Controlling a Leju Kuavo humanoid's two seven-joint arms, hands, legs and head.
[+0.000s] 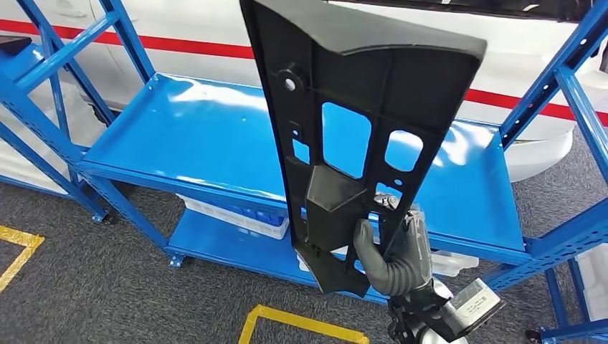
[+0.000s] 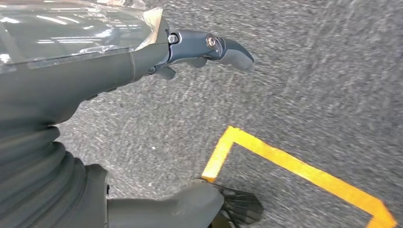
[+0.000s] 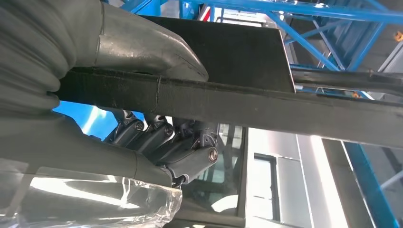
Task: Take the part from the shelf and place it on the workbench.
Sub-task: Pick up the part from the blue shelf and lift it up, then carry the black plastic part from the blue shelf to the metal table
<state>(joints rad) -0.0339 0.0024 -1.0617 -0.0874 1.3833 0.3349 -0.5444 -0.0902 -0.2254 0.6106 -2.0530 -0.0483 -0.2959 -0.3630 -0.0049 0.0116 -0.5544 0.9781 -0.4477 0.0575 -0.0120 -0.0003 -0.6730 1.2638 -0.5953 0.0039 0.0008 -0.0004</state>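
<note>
Right hand (image 1: 396,252) grips the black part (image 1: 351,136) upright before the blue shelf (image 1: 179,136); left hand (image 2: 142,61) hangs empty, fingers apart.

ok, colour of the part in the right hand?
Black, matte plastic part, gripped by the right hand. Clearest in the head view.

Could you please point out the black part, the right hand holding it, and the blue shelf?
black part (image 1: 337,93): head view, on its upper solid face.
right hand (image 1: 394,258): head view, on the grey palm cover.
blue shelf (image 1: 193,136): head view, on its bare top deck.

No readable text; the wrist cover (image 1: 473,307) marking seems illegible.
</note>
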